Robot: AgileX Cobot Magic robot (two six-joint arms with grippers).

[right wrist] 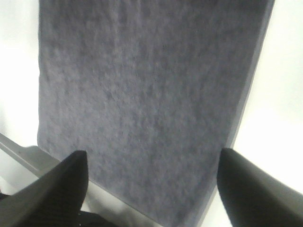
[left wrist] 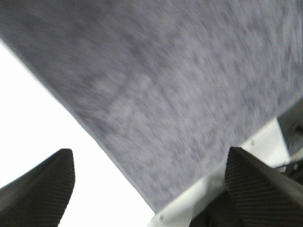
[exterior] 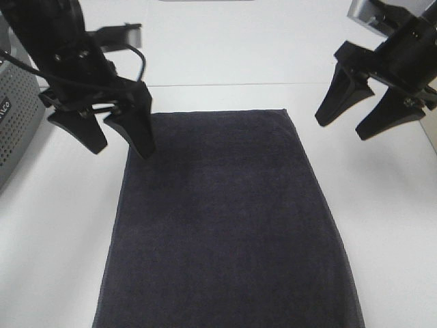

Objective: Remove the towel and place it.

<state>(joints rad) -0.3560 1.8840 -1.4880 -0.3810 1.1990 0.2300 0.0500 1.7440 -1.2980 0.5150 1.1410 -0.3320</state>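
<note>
The towel point(exterior: 229, 225) is a large dark navy-black rectangle lying flat on the white table, reaching from mid-table to the near edge. My left gripper point(exterior: 116, 137) hangs open over its far left corner, one fingertip point(exterior: 140, 140) just above the fabric. To the right of the far right corner, my right gripper point(exterior: 348, 119) is raised and open, holding nothing. In the left wrist view the towel point(left wrist: 175, 94) fills most of the picture between the open fingers point(left wrist: 42, 184). The right wrist view shows the towel point(right wrist: 147, 94) spread flat beyond the open fingers point(right wrist: 251, 189).
A grey perforated device case point(exterior: 13, 116) stands at the left edge of the table, close behind the left arm. White table surface point(exterior: 396, 225) lies bare on both sides of the towel and behind it.
</note>
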